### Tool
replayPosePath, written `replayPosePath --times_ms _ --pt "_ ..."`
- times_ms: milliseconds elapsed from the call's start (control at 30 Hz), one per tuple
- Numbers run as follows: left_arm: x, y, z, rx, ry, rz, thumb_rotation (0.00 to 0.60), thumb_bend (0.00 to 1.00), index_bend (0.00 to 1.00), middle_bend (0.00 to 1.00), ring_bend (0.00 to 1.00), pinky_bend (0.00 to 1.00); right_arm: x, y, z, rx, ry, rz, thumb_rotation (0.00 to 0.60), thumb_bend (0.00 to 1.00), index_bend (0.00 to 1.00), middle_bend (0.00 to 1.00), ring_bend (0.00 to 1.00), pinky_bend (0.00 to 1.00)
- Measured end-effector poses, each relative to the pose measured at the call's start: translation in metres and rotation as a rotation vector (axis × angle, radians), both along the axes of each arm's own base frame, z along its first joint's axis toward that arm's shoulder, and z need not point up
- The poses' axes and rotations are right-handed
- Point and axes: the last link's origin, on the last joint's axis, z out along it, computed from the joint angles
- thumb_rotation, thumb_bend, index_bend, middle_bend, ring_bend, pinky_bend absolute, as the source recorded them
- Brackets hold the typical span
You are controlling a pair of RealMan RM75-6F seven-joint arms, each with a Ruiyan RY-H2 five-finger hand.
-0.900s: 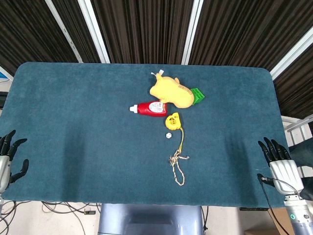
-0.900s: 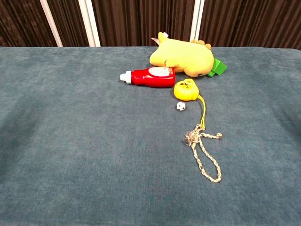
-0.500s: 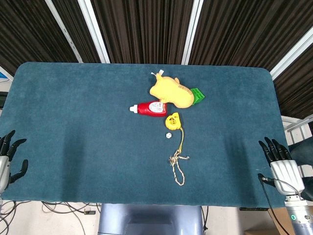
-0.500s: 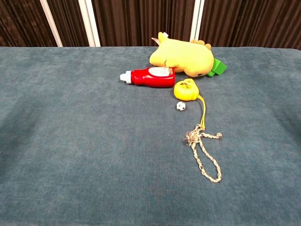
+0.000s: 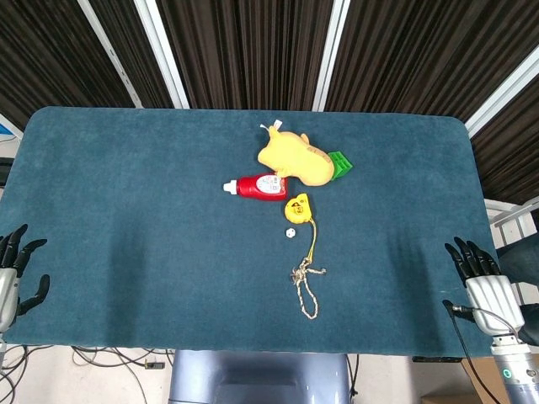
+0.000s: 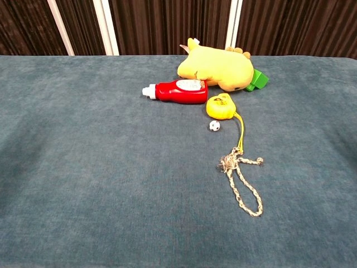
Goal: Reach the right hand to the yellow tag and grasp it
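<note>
The yellow tag (image 5: 296,208) (image 6: 220,106) lies flat near the middle of the blue table, just in front of the red bottle. A yellow cord runs from it toward me and ends in a knotted rope loop (image 5: 306,287) (image 6: 241,181). My right hand (image 5: 482,276) hangs off the table's near right corner, far from the tag, fingers spread and empty. My left hand (image 5: 15,271) sits at the near left edge, also spread and empty. The chest view shows neither hand.
A red bottle (image 5: 257,186) (image 6: 178,91) lies on its side behind the tag. A yellow plush toy (image 5: 291,156) (image 6: 216,66) and a green block (image 5: 340,164) (image 6: 257,80) sit further back. A small white-and-black soccer ball rests beside the cord.
</note>
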Motion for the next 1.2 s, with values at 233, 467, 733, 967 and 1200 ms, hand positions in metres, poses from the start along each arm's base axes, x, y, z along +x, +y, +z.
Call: replayPosePath --times_ms 233,467,733,967,1200 --pt "0.0 0.0 -0.001 -0.001 -0.006 0.009 0.6 0.44 0.19 0.0 0.0 0.0 0.006 0.0 -0.003 0.055 -0.066 0.002 0.6 0.18 0.01 0.01 0.02 0.15" --pt "0.0 0.001 0.0 -0.007 -0.011 0.01 0.6 0.44 0.19 0.0 0.0 0.0 0.027 -0.032 -0.006 0.218 -0.127 0.019 0.6 0.15 0.01 0.04 0.03 0.15" --pt "0.0 0.001 0.0 -0.007 -0.012 0.018 0.6 0.44 0.19 0.0 0.0 0.0 0.072 -0.104 -0.023 0.347 -0.142 0.047 0.6 0.15 0.02 0.04 0.03 0.15" --pt "-0.001 0.002 0.001 -0.008 -0.014 0.025 0.6 0.44 0.19 0.0 0.0 0.0 0.109 -0.142 -0.061 0.394 -0.21 0.051 0.6 0.15 0.05 0.06 0.06 0.15" --pt "-0.002 0.003 0.002 -0.009 -0.024 0.037 0.6 0.44 0.19 0.0 0.0 0.0 0.141 -0.159 -0.105 0.44 -0.224 0.087 0.6 0.15 0.14 0.16 0.11 0.15"
